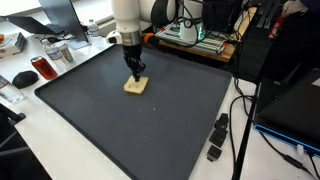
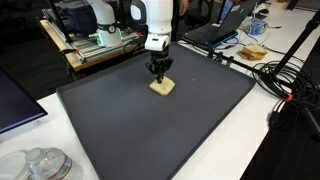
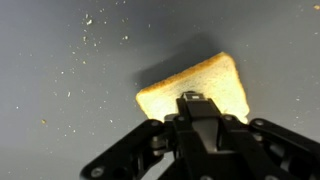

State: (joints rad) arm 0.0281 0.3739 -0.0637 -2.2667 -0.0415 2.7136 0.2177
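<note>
A slice of toast (image 1: 136,87) (image 2: 162,88) lies near the far middle of a dark grey mat (image 1: 150,130) (image 2: 150,130). My gripper (image 1: 135,73) (image 2: 160,74) (image 3: 190,98) points straight down onto it, jaws slightly open, and its fingertips pinch the slice at its near edge. In the wrist view the toast (image 3: 215,80) spreads out beyond the fingertips and throws a dark shadow on the mat to its upper left. Its corner looks slightly raised there. The part under the fingers is hidden.
Crumbs (image 3: 90,30) are scattered on the mat. A black device with cables (image 1: 217,135) lies off the mat's edge. A red can (image 1: 40,68) and laptop (image 1: 55,15) stand at one end, and an equipment rack (image 2: 95,40) stands behind the arm.
</note>
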